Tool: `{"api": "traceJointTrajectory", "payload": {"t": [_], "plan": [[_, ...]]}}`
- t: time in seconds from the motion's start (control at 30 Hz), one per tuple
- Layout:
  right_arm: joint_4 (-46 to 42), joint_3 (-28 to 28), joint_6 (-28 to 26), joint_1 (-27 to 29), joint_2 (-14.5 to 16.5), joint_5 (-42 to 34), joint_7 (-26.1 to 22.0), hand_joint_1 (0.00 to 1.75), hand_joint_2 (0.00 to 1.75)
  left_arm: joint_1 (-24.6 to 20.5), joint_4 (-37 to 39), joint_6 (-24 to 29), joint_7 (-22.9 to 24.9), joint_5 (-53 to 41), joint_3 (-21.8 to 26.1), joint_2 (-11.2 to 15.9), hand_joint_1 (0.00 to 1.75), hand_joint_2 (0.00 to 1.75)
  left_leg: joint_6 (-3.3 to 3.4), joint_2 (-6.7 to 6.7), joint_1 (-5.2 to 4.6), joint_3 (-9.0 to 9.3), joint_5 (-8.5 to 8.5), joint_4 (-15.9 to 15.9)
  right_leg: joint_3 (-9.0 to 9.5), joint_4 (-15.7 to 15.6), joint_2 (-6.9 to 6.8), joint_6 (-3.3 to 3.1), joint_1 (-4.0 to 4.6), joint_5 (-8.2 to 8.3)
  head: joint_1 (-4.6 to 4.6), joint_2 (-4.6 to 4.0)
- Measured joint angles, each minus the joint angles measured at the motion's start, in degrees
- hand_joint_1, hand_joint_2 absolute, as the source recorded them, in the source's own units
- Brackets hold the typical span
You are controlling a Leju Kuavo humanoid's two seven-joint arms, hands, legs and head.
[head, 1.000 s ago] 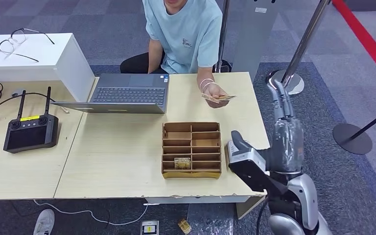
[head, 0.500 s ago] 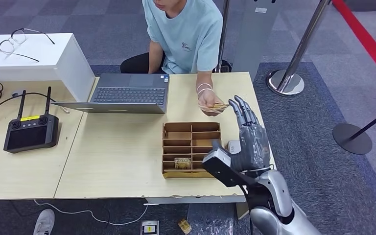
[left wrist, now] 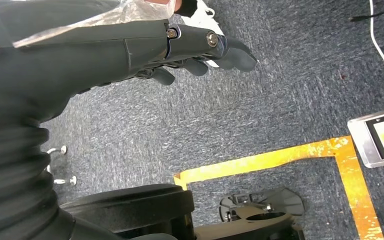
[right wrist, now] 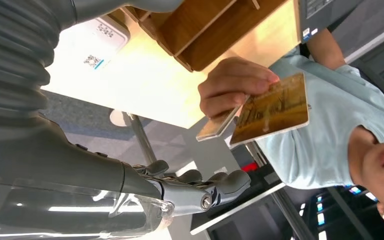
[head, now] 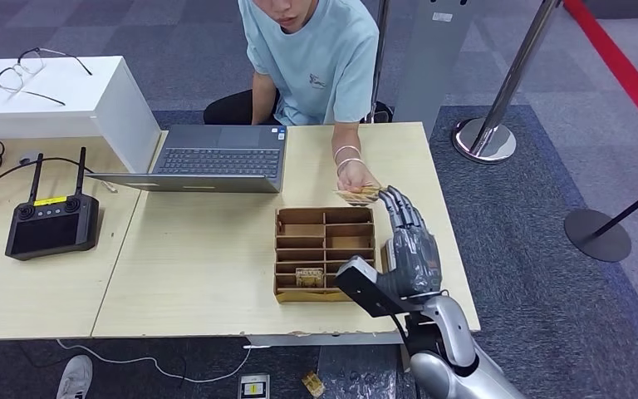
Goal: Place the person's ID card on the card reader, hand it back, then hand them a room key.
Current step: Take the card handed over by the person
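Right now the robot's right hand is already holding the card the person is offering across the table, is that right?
Not quite. The right hand is reaching toward the card, but its fingers are apart and hold nothing. The person's hand holds the card, as the right wrist view shows; the rest is right, it is offered across the table.

card reader cut off, person's face cropped

The pale wooden counter carried a grey open laptop at 11 o'clock and a brown compartmented cardboard tray at centre-right.
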Motion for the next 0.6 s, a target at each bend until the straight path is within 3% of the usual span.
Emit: {"api": "traceJointTrajectory", "payload": {"t": [0.27,0.37,0.47,0.57,0.6], "plan": [[2.51,0.68,-1.13,0.00,0.98,-1.04,-0.49,0.15,1.75,0.00,0.00,-0.14,0.58,-0.12,-0.41,0.03,0.00,1.75,0.00,0.00,0.00,0.00,0.00,0.00,0.01,0.00,0.00,0.00,0.00,0.00,0.01,0.00],[3.13,0.81,-1.44,-0.01,1.28,-1.19,-0.71,0.27,1.75,0.00,0.00,-0.22,0.68,-0.18,-0.65,0.04,0.00,1.75,0.00,0.00,0.00,0.00,0.00,0.00,0.01,0.00,0.00,0.00,0.00,0.00,0.01,0.00],[3.77,1.03,-1.82,-0.10,1.55,-1.79,-1.11,0.57,1.75,0.00,0.02,-0.22,0.76,-0.25,-0.84,0.07,0.00,1.75,0.00,0.00,0.00,0.00,0.00,0.00,0.00,0.00,0.00,0.00,0.00,0.00,0.01,0.00],[4.46,1.31,-2.43,-0.61,1.96,-2.60,-1.78,1.19,1.75,-0.02,0.02,-0.22,0.73,-0.42,-0.94,0.10,0.00,1.75,0.00,0.01,0.00,0.00,0.00,0.00,0.00,0.00,0.00,0.00,0.00,0.00,0.01,0.00],[4.67,1.39,-2.67,-0.88,2.11,-2.79,-1.99,1.27,1.75,-0.02,0.02,-0.22,0.70,-0.51,-0.98,0.10,0.00,1.75,0.00,0.01,0.00,0.01,0.00,0.00,0.00,0.00,0.00,0.00,0.00,0.00,0.01,0.00]]}}
